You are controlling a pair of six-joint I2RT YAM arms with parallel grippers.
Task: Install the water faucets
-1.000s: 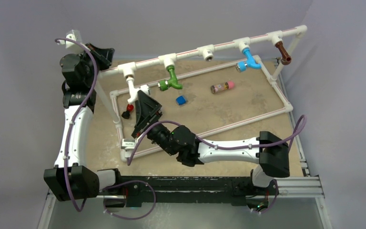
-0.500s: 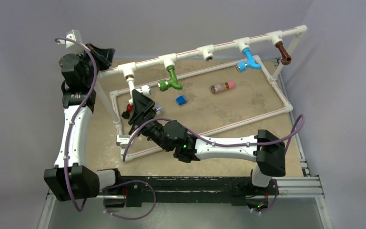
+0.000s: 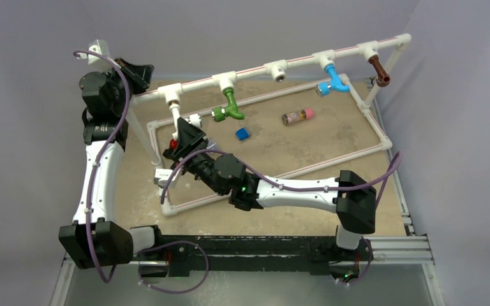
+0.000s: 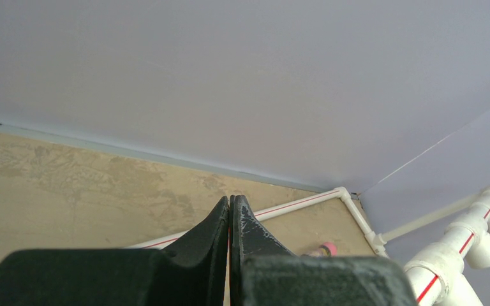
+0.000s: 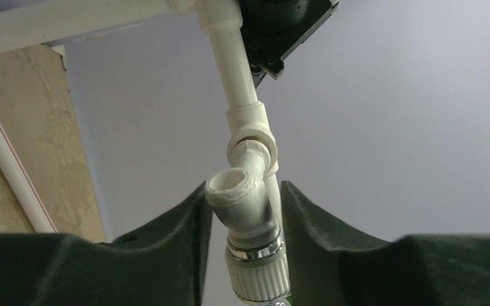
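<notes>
A white faucet (image 3: 177, 121) hangs from the left T-fitting of the raised pipe rail (image 3: 198, 83). My right gripper (image 3: 187, 137) is closing on it. In the right wrist view the fingers stand on either side of the white faucet (image 5: 245, 213) at its body, just above the ribbed knob, and my right gripper (image 5: 244, 187) points about level at it. A green faucet (image 3: 231, 108), a blue faucet (image 3: 334, 81) and a brown faucet (image 3: 378, 69) hang further right on the rail. My left gripper (image 3: 137, 70) is shut and empty at the rail's left end, its tips (image 4: 230, 199) pressed together.
One T-fitting (image 3: 276, 70) on the rail has an open socket. A small blue cube (image 3: 242, 134) and a pink-capped cylinder (image 3: 297, 116) lie on the sandy board inside the low white pipe frame (image 3: 383, 137). Grey walls stand close at the back and right.
My right arm has reached further left to the white faucet, and its jaws are closing in on the faucet's body. The left arm has not moved.
</notes>
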